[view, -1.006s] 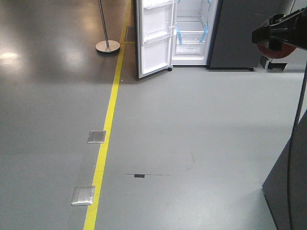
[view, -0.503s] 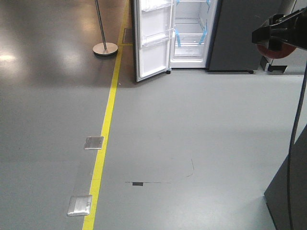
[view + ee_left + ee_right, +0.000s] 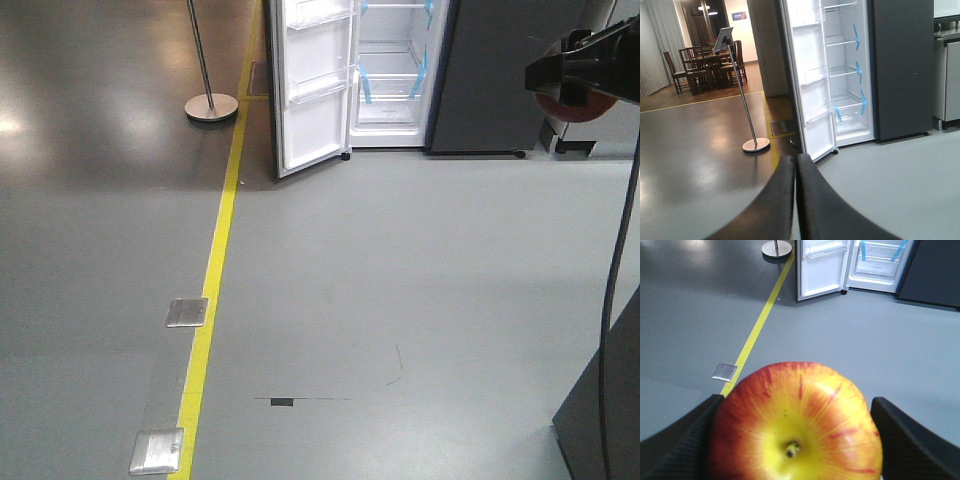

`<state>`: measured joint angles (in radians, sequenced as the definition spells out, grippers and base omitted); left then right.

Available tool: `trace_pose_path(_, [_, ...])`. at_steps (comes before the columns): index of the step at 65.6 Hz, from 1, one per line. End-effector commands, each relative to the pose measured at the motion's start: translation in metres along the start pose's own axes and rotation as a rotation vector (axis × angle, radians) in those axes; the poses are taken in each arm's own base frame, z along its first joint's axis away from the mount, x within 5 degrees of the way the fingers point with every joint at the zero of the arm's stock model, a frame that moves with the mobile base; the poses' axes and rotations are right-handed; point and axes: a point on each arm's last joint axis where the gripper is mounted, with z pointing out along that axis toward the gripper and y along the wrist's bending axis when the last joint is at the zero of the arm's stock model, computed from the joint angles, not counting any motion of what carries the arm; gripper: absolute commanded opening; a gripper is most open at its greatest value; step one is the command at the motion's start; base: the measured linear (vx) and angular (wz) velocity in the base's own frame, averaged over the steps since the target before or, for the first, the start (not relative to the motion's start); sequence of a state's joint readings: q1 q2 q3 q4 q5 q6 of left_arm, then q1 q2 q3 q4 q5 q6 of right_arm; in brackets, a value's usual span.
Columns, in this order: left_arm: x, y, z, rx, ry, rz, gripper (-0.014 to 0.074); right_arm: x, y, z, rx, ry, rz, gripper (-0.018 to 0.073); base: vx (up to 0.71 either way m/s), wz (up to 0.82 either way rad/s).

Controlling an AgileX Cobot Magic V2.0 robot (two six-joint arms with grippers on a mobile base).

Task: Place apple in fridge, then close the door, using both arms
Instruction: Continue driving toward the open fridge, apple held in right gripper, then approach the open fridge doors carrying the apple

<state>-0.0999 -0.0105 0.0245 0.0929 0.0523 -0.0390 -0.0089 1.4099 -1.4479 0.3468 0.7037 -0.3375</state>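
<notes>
The apple (image 3: 797, 425), red with a yellow patch round its stem, fills the right wrist view, and my right gripper (image 3: 797, 401) is shut on it, one black finger on each side. In the front view the right gripper (image 3: 580, 72) hangs at the upper right with a bit of red apple (image 3: 578, 106) under it. The fridge (image 3: 395, 70) stands far ahead across the floor, its white inside showing shelves and blue tape. Its door (image 3: 312, 90) is swung open to the left. My left gripper (image 3: 795, 161) is shut on nothing, pointing toward the door (image 3: 812, 90).
A pole on a round base (image 3: 211, 105) stands left of the door. A yellow floor line (image 3: 215, 270) runs toward the fridge, with two metal floor plates (image 3: 187, 312) beside it. A dark cabinet corner (image 3: 605, 410) sits at lower right. Chairs and a table (image 3: 700, 65) are far left.
The fridge, pole and floor plates have slid down and to the left in the front view, so the base has moved nearer the fridge. The right gripper keeps its place in the view.
</notes>
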Motion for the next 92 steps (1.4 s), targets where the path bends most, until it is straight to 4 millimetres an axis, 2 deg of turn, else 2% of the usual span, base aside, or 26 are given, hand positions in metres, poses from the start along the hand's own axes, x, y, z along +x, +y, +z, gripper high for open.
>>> trace_pose_path(1, [-0.0136,0.0003,-0.0023,0.0,-0.105,-0.018,-0.0007,-0.0193,0.0016,-0.021,0.021,-0.139,-0.007,0.0102,0.1,-0.02])
trace_pose_path(92, [-0.0136,0.0003,-0.0023,0.0,-0.105,-0.018,-0.0007,-0.0193,0.0016,-0.021,0.021,-0.139,-0.007,0.0102,0.11,0.02])
